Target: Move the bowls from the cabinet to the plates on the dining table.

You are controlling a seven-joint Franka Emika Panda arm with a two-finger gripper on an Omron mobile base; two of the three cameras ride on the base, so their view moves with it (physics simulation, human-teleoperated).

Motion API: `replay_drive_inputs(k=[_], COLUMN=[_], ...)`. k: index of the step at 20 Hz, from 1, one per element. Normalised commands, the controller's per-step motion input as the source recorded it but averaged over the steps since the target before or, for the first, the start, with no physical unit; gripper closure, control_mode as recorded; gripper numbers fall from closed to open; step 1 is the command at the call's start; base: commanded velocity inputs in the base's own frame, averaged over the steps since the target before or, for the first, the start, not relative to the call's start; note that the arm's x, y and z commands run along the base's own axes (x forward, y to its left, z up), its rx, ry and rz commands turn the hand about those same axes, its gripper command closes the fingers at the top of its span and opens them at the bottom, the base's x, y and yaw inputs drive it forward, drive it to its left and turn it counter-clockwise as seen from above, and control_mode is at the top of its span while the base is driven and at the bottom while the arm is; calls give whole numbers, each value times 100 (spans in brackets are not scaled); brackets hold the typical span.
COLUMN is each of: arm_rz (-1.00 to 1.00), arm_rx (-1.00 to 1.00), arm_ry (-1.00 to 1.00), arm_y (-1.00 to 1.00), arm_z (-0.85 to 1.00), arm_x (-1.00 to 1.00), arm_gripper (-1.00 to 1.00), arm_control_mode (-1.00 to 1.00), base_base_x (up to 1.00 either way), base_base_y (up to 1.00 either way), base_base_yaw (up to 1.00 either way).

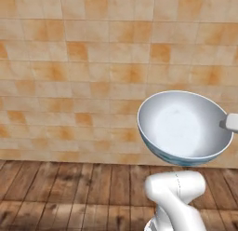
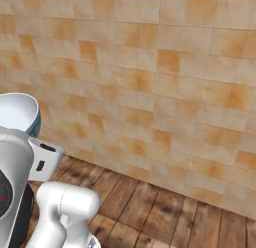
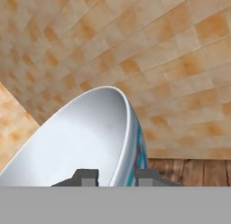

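Item: grey-white bowl (image 1: pixel 183 127), in transit. Gripper (image 3: pixel 117 175) jaws clamped on rim, bowl held aloft before tiled wall (image 1: pixel 69 62). Next, judged: keep bowl held aloft.

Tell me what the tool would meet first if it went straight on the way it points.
Probably the tiled wall. The tool grips the rim of the grey-white bowl, which would travel with it; nothing else shows ahead, though depth is unclear.
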Motion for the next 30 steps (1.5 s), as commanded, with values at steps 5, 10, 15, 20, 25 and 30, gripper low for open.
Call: replay_drive_inputs(k=[5, 10, 15, 20, 25, 30], arm_rz=[0, 0, 0, 0, 0, 0], arm_rx=[0, 0, 0, 0, 0, 0], arm_ry=[0, 0, 0, 0, 0, 0], arm_y=[0, 0, 0, 0, 0, 0], arm_z=[0, 0, 0, 0, 0, 0], arm_x=[0, 0, 0, 0, 0, 0], arm_gripper=[100, 100, 100, 100, 100, 100], arm_control_mode=[100, 100, 100, 100, 100, 100], base_base_x=[26, 28, 29, 32, 33, 38], base_base_y=[-5, -5, -2, -2, -8, -4], base_base_yaw=[35, 39, 37, 36, 36, 35])
